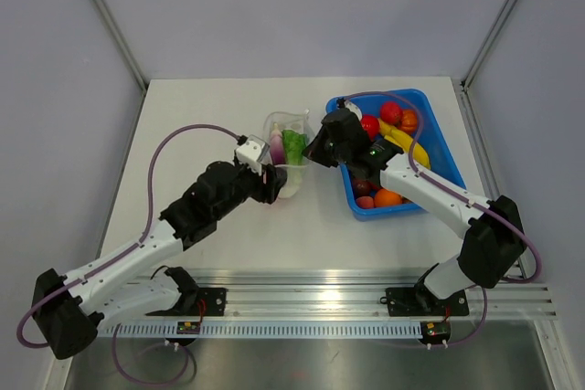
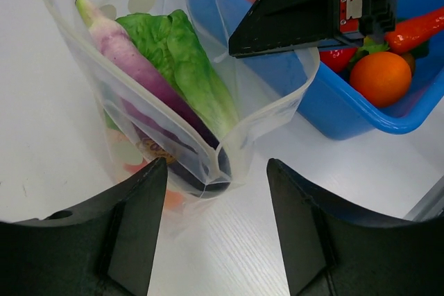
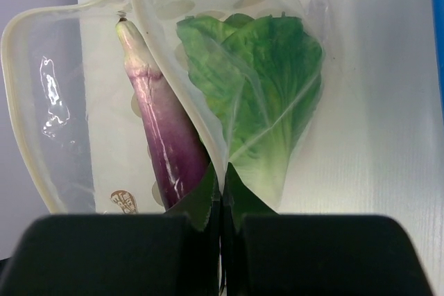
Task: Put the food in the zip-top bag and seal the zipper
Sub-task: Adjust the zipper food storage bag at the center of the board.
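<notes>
The clear dotted zip-top bag (image 1: 286, 134) stands open in the middle of the table, left of the blue tray. A purple eggplant (image 2: 142, 77) and a green lettuce (image 2: 187, 67) lie inside it. My right gripper (image 3: 222, 181) is shut on the bag's mouth edge between the eggplant (image 3: 163, 136) and the lettuce (image 3: 260, 102). My left gripper (image 2: 216, 195) is open and straddles the bag's near corner, with the left finger (image 2: 142, 206) at the plastic. The zipper strip shows as a cream band along the bag's mouth edge. More food, an orange (image 2: 380, 77) and red pieces (image 1: 391, 112), lies in the tray.
The blue tray (image 1: 446, 148) sits right of the bag under my right arm, holding a banana (image 1: 402, 142) and other toy food. Grey walls close the table on three sides. A metal rail (image 1: 366, 303) runs along the near edge.
</notes>
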Controlling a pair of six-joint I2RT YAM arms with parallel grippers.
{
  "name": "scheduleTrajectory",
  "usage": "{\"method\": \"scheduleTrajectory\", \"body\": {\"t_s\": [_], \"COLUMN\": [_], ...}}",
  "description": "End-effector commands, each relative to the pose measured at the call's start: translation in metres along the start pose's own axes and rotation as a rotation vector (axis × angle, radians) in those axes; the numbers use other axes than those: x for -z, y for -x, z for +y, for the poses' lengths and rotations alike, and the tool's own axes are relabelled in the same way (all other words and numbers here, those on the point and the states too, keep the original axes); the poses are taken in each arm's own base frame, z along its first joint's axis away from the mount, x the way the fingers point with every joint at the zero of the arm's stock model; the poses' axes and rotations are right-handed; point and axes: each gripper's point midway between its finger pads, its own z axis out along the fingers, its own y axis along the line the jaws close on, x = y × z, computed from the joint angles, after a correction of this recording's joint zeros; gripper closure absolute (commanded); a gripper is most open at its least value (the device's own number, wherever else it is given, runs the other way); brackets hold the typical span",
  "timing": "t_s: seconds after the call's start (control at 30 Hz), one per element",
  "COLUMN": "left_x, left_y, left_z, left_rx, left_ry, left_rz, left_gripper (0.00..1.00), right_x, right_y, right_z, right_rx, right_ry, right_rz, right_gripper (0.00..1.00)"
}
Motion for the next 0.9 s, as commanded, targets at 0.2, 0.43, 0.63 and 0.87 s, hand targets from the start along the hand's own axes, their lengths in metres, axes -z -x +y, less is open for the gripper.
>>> {"method": "scheduleTrajectory", "body": {"t_s": [0.2,0.43,0.63,0.87], "left_x": [-0.013,0.014,0.045,0.046], "left_y": [0.043,0.069,0.086,0.089], "left_z": [-0.014,-0.023,-0.003,-0.002], "left_rx": [-0.015,-0.108,-0.103,-0.154], "left_ry": [-0.030,-0.112,-0.210,-0.322], "left_rz": [-0.088,-0.190,-0.301,-0.282], "left_gripper": [0.79,1.00,1.00,1.00], "right_x": [0.006,0.030,0.095,0.085], "right_y": [0.012,0.017,0.068,0.055], "right_z": [0.028,0.039,0.036,0.005], "right_rx": [-0.014,0.120,0.252,0.646], "right_ry": [0.073,0.158,0.262,0.353], "right_rz": [-0.020,-0.029,-0.154,-0.081], "right_gripper": [1.00,0.46,0.31,0.29]}}
